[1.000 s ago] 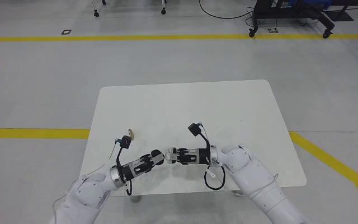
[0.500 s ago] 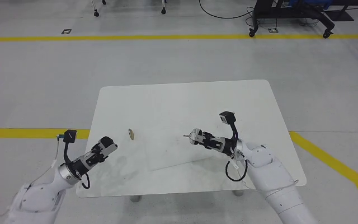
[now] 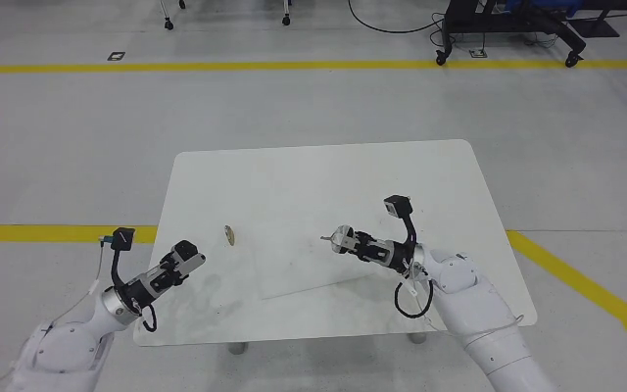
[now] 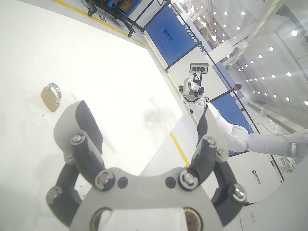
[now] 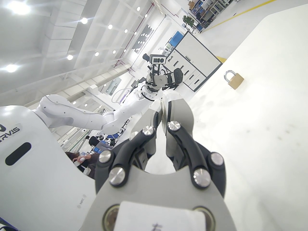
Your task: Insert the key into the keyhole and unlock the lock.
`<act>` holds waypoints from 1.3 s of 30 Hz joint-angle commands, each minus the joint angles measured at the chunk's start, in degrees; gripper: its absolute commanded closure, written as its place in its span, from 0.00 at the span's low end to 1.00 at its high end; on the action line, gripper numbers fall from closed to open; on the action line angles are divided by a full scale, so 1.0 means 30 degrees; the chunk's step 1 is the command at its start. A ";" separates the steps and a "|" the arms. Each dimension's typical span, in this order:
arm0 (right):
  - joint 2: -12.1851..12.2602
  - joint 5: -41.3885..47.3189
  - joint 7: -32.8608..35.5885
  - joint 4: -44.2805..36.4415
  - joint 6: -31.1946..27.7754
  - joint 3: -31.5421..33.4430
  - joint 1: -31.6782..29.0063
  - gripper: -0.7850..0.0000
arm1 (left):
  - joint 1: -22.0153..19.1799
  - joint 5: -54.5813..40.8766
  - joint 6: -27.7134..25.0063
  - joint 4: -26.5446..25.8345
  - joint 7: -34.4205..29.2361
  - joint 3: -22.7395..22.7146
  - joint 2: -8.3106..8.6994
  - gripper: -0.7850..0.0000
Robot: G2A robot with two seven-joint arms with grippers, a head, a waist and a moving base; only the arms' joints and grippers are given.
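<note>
A small brass padlock (image 3: 228, 234) with a silver shackle stands on the left part of the white table (image 3: 323, 176); it also stands upright in the wrist views (image 4: 51, 96) (image 5: 234, 79). My left gripper (image 3: 193, 257) (image 4: 144, 111) is open and holds nothing, over the table's front left part, a short way from the padlock. My right gripper (image 3: 338, 238) (image 5: 161, 105) is shut on the key (image 3: 325, 237), a thin metal piece pointing left toward the padlock from right of centre. In the right wrist view the shut fingers (image 5: 176, 111) hide the key.
Faint scuff marks (image 3: 294, 279) show on the tabletop near the front. Yellow floor lines (image 3: 294, 66) run behind and beside the table, and wheeled equipment carts (image 3: 509, 29) stand at the far back.
One second ago both grippers met at the table's front centre. They have since parted: the left arm swung to the front left, the right arm to right of centre with the key.
</note>
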 commanded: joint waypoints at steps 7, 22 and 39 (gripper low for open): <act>0.0125 -0.0857 -0.2057 -0.0484 0.0533 0.0802 -0.0657 1.00 | 0.0000 0.0000 0.0000 0.0000 0.0000 0.0000 0.0000 0.00; 0.0678 -0.0329 -0.3902 -0.1610 -0.0339 0.3338 -0.2900 1.00 | 0.0000 0.0000 0.0000 0.0000 0.0000 0.0000 0.0000 0.00; 0.0709 -0.0092 -0.3939 -0.1770 -0.0363 0.3467 -0.3070 1.00 | 0.0006 0.2406 0.1196 0.0021 0.2731 -0.0675 -0.0050 0.00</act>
